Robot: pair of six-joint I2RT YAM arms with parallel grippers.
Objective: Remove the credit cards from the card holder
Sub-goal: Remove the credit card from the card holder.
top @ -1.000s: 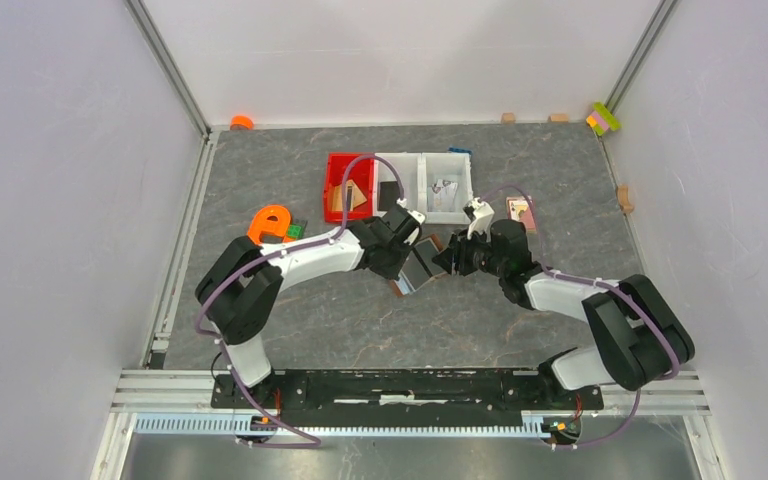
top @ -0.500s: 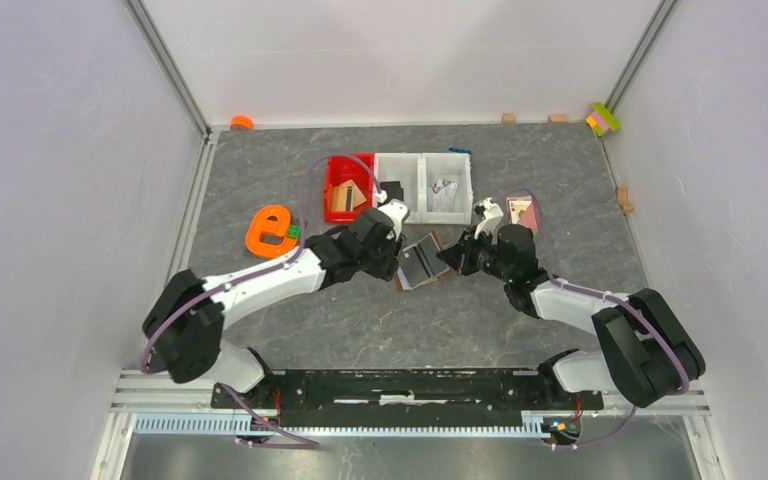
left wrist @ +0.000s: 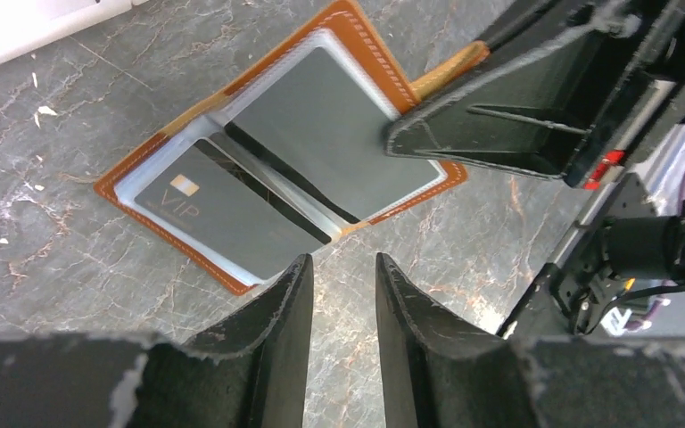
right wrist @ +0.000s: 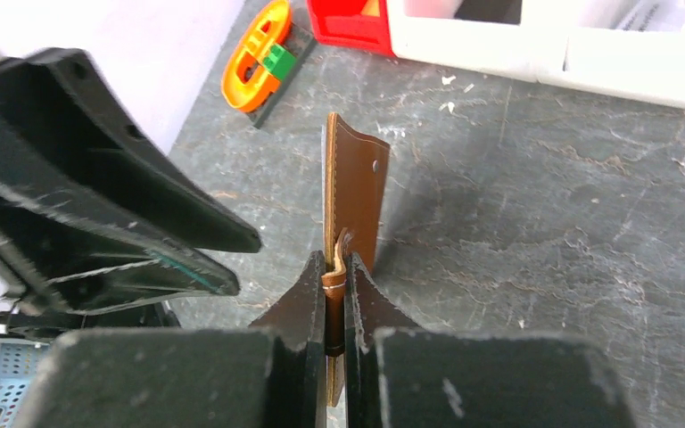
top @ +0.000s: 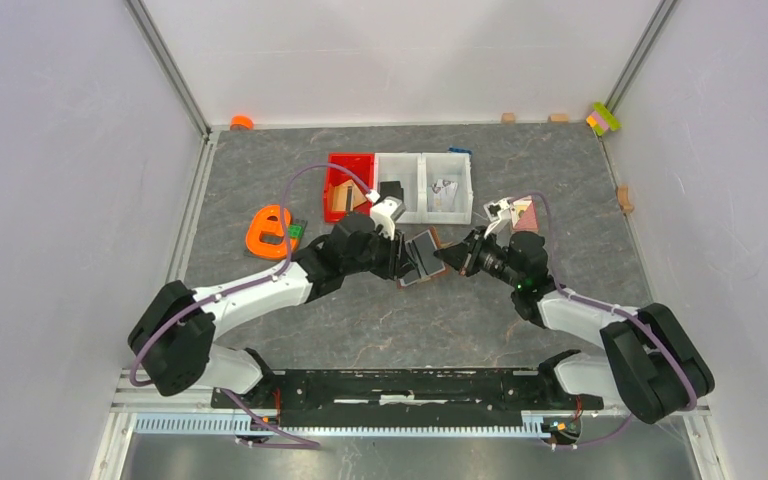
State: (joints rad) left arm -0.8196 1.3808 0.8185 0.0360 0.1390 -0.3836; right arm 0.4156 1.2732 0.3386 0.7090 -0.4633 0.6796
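Note:
The card holder (left wrist: pixel 383 67) is a brown leather wallet with pale lining, held open above the table. It also shows mid-table in the top view (top: pixel 424 256). Two dark grey credit cards sit in its pockets, a "VIP" one (left wrist: pixel 223 218) on the left half and another (left wrist: pixel 321 143) on the right half. My left gripper (left wrist: pixel 342 260) is open and empty, just short of the wallet's near edge. My right gripper (right wrist: pixel 337 267) is shut on the wallet's brown edge by the snap tab (right wrist: pixel 354 187), which stands on edge in the right wrist view.
A red bin (top: pixel 348 185) and a white two-part bin (top: pixel 425 190) holding a black flat piece (top: pixel 392 191) stand just behind the wallet. An orange piece (top: pixel 272 228) lies to the left. A pink-red picture card (top: pixel 522 212) lies to the right.
My left gripper has risen, staying at the wallet's left edge. My right gripper has risen, and the wallet is now held flatter and a little further back.

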